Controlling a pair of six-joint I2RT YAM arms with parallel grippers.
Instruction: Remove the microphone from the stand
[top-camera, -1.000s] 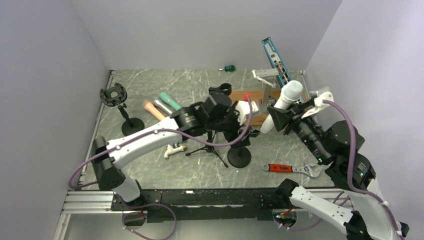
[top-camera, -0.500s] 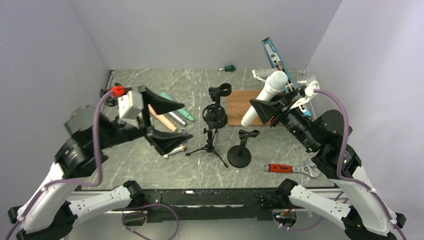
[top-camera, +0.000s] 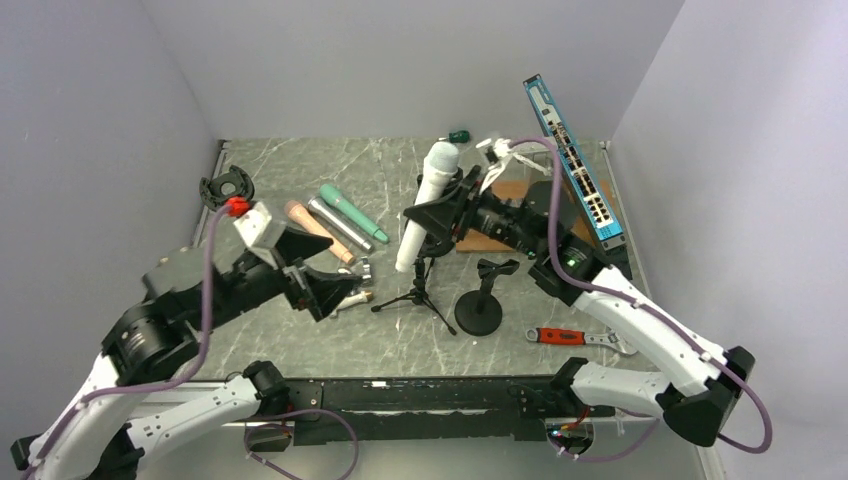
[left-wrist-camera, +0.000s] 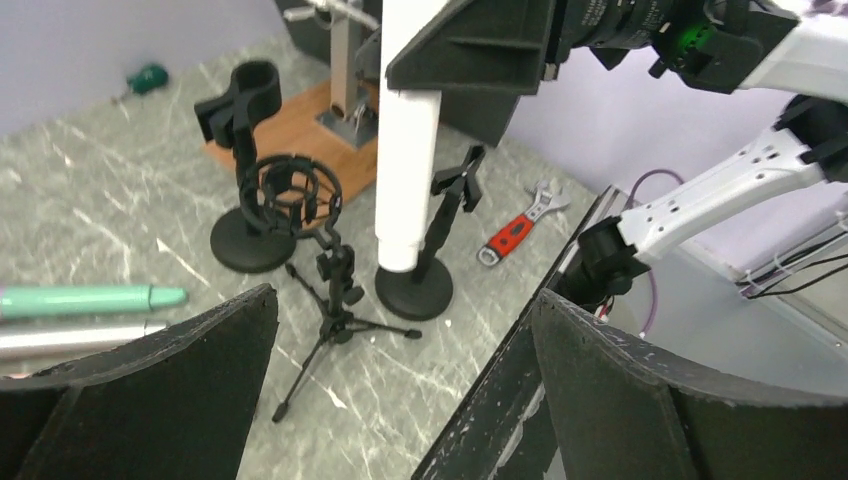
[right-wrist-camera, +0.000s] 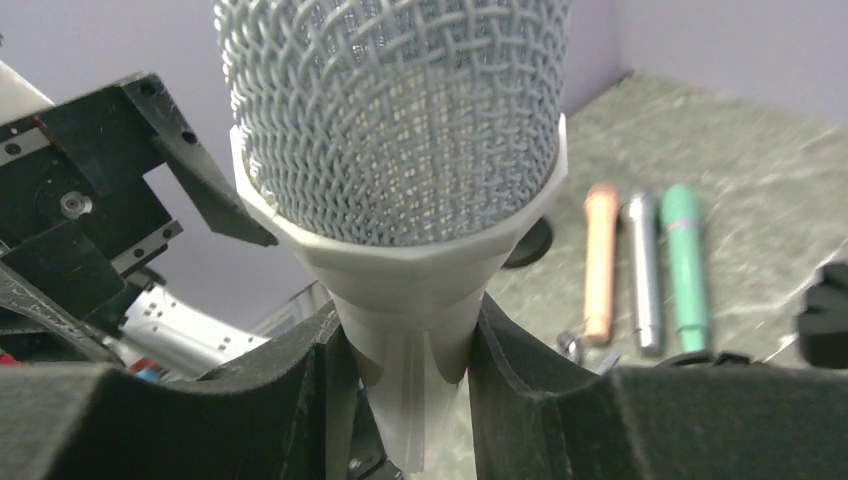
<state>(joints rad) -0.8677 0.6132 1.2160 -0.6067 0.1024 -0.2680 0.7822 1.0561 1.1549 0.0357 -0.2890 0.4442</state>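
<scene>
A white microphone (top-camera: 434, 168) with a mesh head (right-wrist-camera: 395, 120) hangs upright in the air, and my right gripper (top-camera: 432, 212) (right-wrist-camera: 410, 350) is shut on the middle of its handle. Its lower end (left-wrist-camera: 405, 200) hovers above the black tripod stand (top-camera: 420, 290) and the round-base clip stand (top-camera: 483, 300), touching neither; the clip is empty. My left gripper (top-camera: 318, 270) (left-wrist-camera: 405, 300) stands wide open at the near left, nothing between its fingers.
Peach (top-camera: 310, 225), silver (top-camera: 338, 222) and green (top-camera: 352, 212) microphones lie at the left. Another stand (top-camera: 228, 188) stands at the far left, and one (left-wrist-camera: 245, 200) behind the tripod. A red-handled wrench (top-camera: 583, 338), a wooden board (top-camera: 512, 188), a network switch (top-camera: 575, 175) and a screwdriver (top-camera: 458, 135) are also here.
My right arm has swung left, carrying the microphone from the right side to above the middle stands. My left arm pulled back from the stands to the near left and opened wide.
</scene>
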